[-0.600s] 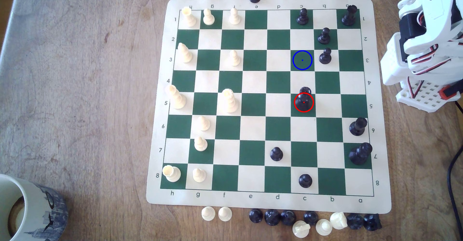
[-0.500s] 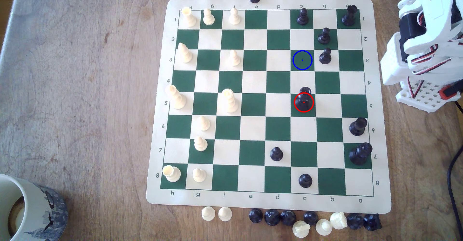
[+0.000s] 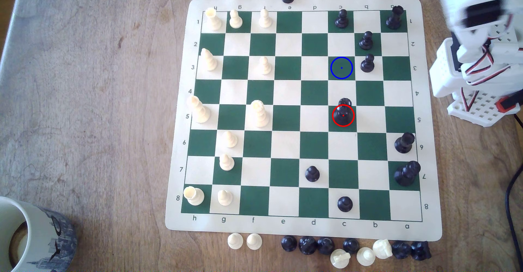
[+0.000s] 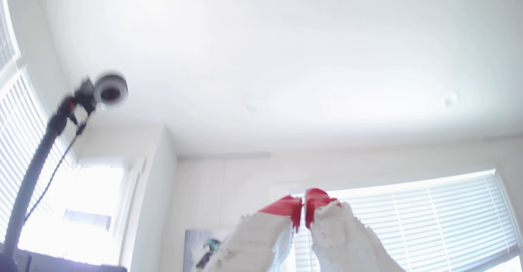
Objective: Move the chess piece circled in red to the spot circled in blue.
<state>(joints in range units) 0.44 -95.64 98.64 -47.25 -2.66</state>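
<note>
Two overlay rings mark the chess board [image 3: 304, 3]: a red one around the chess piece [image 3: 343, 113] and a blue one around the spot [image 3: 341, 68]. Taking the chess piece as the landmark, it stands upright on a dark green square of the file lettered c, in the row numbered 5. The spot lies in the same file, two squares up from the chess piece in the exterior view, with one pale square between them. A black pawn [image 3: 367, 63] stands on the square just beside the spot, toward the exterior view's right of the chess piece's file. Another black pawn [image 3: 345, 204] sits lower in the same file as the chess piece, near the board's lower edge in the exterior view.

The arm [image 3: 478, 48] is well apart from the chess piece, off the board at the exterior view's right edge, and its upper part is blurred. In the wrist view the gripper [image 4: 302, 204] points up toward the ceiling and a window blind; its red-tipped fingers [image 4: 285, 207] are nearly together, with only a thin slit between them and nothing held.

A mug [image 3: 31, 238] stands on the wooden worktop [image 3: 99, 119], far from the chess piece toward the exterior view's lower left corner.
</note>
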